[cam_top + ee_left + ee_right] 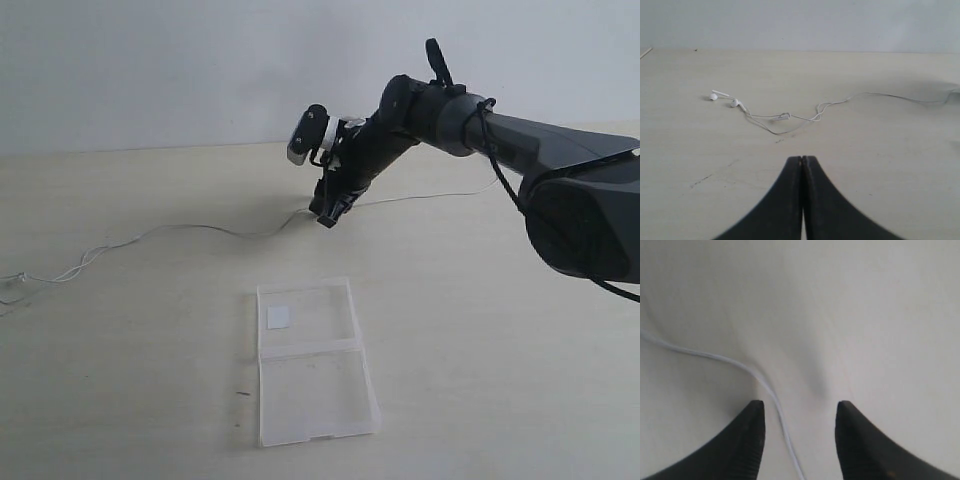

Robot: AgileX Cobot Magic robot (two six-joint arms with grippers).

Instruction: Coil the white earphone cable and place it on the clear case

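Observation:
The white earphone cable [190, 228] lies stretched across the table from the far left edge to the right. Its two earbuds [722, 98] and inline remote [784, 117] show in the left wrist view. My right gripper [330, 212] is down at the middle of the cable, open, and the wire [782, 425] passes between its fingers, nearer one of them. The clear case [312, 362] lies open and flat nearer the front, with a white sticker [278, 317] in its far half. My left gripper [802, 159] is shut on nothing, some way short of the earbuds, and does not show in the exterior view.
The pale wooden table [120, 360] meets a plain white wall at the back. The right arm's dark links reach in from the upper right of the exterior view. A few small dark marks [785, 137] dot the tabletop near the remote.

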